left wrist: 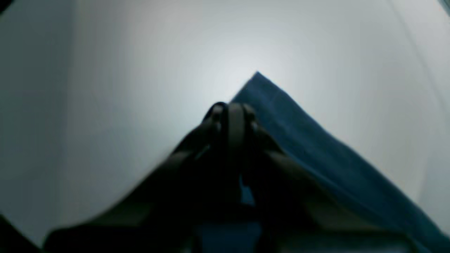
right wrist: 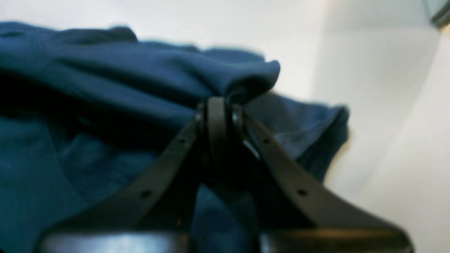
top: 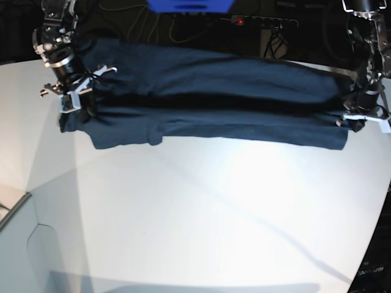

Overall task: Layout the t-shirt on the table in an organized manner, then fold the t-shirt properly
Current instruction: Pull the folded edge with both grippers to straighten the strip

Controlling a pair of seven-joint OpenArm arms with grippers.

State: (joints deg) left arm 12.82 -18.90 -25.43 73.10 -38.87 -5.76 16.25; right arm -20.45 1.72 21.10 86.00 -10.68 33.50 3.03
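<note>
The t-shirt [top: 208, 101] is being held stretched lengthwise across the table [top: 195, 213], one end clamped in the closed right gripper [top: 78, 97], the other in the closed left gripper [top: 357, 119].

No legible text, labels, brands or numbers in any view. T-shirt [top: 208, 97] fabric shows plain navy, no print readable; table [top: 201, 213] surface unmarked. Wrist views blurred.
</note>
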